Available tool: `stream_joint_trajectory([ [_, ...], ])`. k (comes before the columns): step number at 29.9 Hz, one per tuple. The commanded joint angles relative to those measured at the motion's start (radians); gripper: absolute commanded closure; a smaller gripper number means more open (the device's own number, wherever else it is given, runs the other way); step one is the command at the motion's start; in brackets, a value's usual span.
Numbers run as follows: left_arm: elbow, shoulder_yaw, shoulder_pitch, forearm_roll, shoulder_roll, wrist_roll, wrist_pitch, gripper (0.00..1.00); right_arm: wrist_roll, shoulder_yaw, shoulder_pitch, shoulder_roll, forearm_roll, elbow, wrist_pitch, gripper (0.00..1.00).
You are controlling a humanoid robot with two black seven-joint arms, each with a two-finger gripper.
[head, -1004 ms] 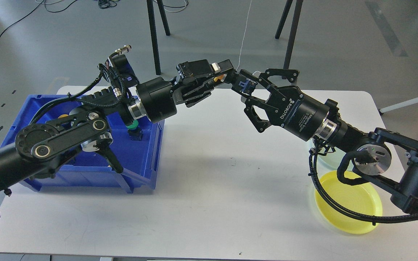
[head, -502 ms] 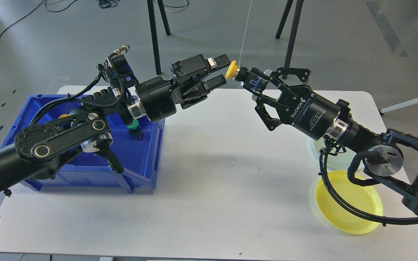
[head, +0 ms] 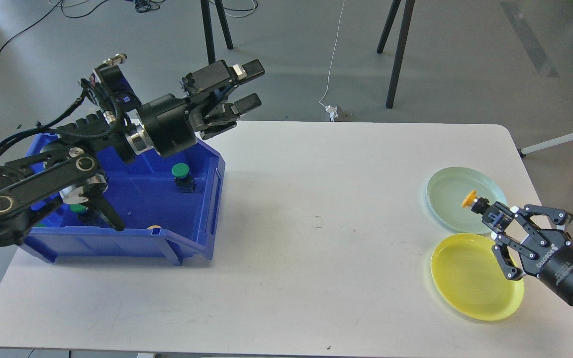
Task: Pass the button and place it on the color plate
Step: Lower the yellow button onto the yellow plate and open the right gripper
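Beyond the blue plastic bin (head: 132,219) my left gripper (head: 246,84) hangs empty with fingers wide, so the handover looks done. At the right, my right gripper (head: 490,215) pinches the yellow-capped push button (head: 469,200) above the pale green round plate (head: 453,196); placing it on the yellow round plate (head: 470,286) just beside remains

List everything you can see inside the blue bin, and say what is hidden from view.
Inside the blue bin a green button stands near the right wall. The left arm covers much of the bin's left part, so anything there cannot be fully seen.
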Motion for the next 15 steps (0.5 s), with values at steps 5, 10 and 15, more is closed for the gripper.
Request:
stream_joint_trajectory([
  [5,-0.031,0.01,-0.004,0.176,0.226,0.0,-0.01,0.05,0.0,-0.092,-0.048,0.022,-0.136,0.001,-0.387,0.95],
  [10,-0.03,0.024,0.007,0.231,0.242,0.0,-0.007,0.05,-0.002,-0.141,-0.038,0.072,-0.146,-0.005,-0.414,0.76],
  [15,-0.002,0.065,0.007,0.327,0.24,0.0,0.001,0.05,0.001,-0.132,-0.036,0.08,-0.144,0.0,-0.416,0.5],
])
